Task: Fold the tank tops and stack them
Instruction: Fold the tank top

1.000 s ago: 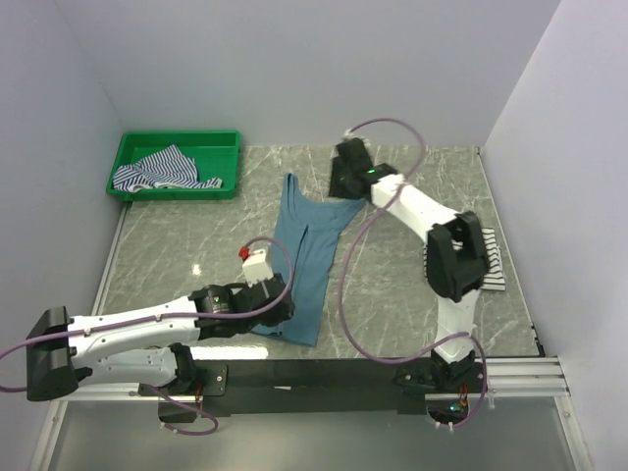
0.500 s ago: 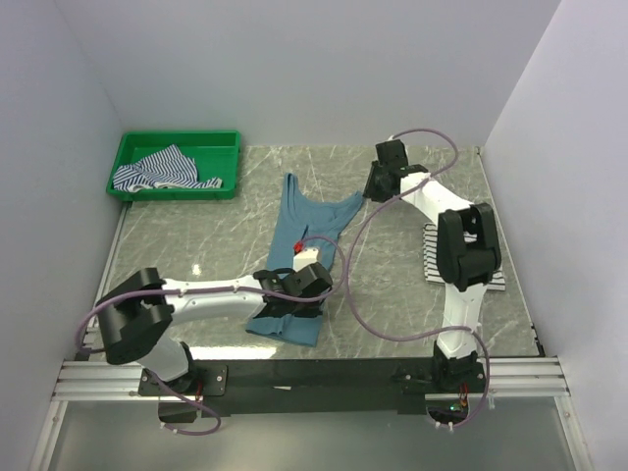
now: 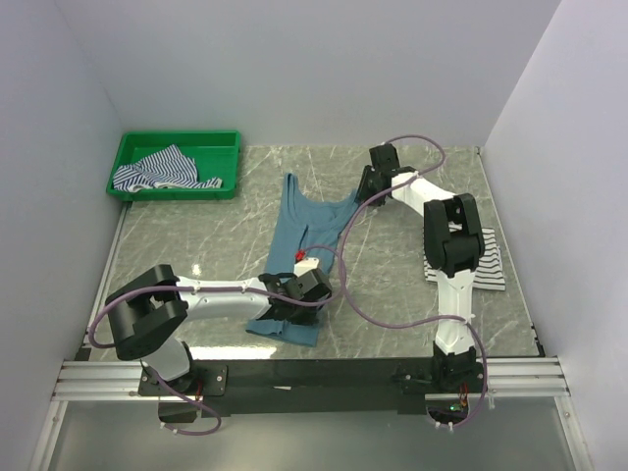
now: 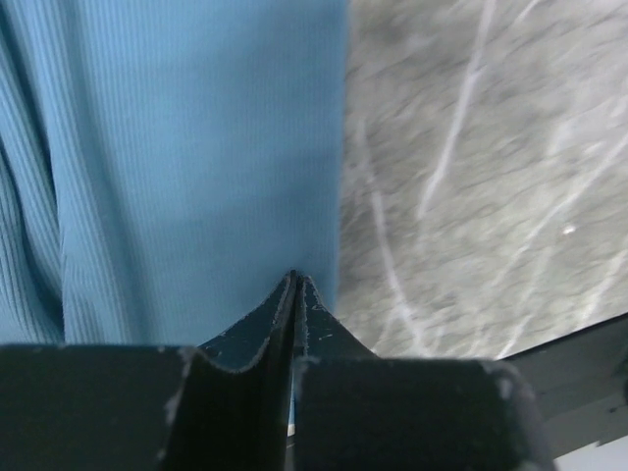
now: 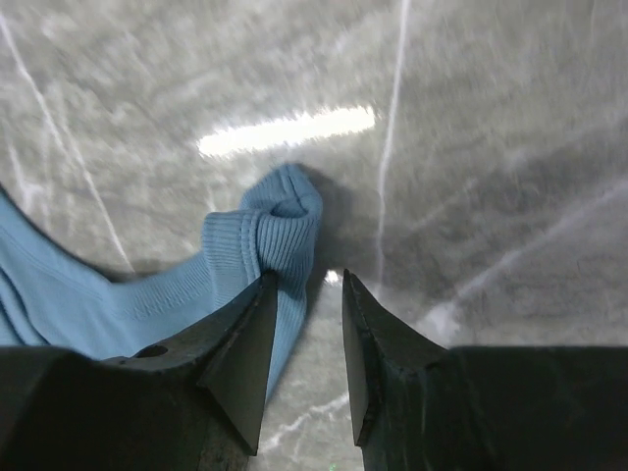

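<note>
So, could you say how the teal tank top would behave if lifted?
Probably floppy: the teal tank top lies flat with soft wrinkles, its strap end bunched beside the right gripper. Likely light; its ribbed knit should grip, not slip.

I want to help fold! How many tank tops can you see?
3. The teal tank top lies mid-table; the blue-and-white striped tank top is bunched in the green tray; the black-striped white tank top lies at the right, partly behind the right arm. Others could hide underneath.
</note>
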{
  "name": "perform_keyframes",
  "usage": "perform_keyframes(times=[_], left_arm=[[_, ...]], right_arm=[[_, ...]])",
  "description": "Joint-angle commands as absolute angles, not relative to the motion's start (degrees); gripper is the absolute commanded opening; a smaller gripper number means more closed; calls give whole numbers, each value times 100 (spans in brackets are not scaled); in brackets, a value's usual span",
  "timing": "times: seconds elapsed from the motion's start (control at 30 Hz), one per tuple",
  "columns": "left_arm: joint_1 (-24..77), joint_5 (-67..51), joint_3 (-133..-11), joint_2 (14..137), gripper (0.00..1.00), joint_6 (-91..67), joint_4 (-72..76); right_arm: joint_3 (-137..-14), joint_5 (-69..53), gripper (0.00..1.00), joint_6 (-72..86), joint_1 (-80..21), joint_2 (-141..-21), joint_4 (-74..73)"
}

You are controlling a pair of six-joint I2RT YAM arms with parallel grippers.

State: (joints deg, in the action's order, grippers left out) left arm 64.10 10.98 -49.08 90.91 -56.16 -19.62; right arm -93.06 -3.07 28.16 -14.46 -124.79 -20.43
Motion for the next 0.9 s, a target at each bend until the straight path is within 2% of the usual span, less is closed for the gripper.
perform_keyframes(times=[0.0,0.5,0.77,0.8,0.83,0.87], left_arm=[[6399,932,-4729,9114,8,-5519,-2013],[6407,580,-4553,9193,7,-5335,-2083],[6407,334,-4439,9220,7,-5317,-1986],[6416,308,-4421,9211,7,-5309,-1986],[6416,299,-4403,9202,7,-5291,-1986],[6416,281,-4386,9185,8,-5274,-1978]], right_arm=[[-9659,-308,40,2856,-1415,-12568,-1723],[-10292,-606,40,2821,-1424,-13104,-1784],[-10098,-791,41,2971,-1441,-13043,-1538],[-10142,-791,39,2979,-1441,-13052,-1564],[-10143,-791,31,2979,-1450,-13060,-1556],[-10143,-774,27,2979,-1441,-13034,-1538]])
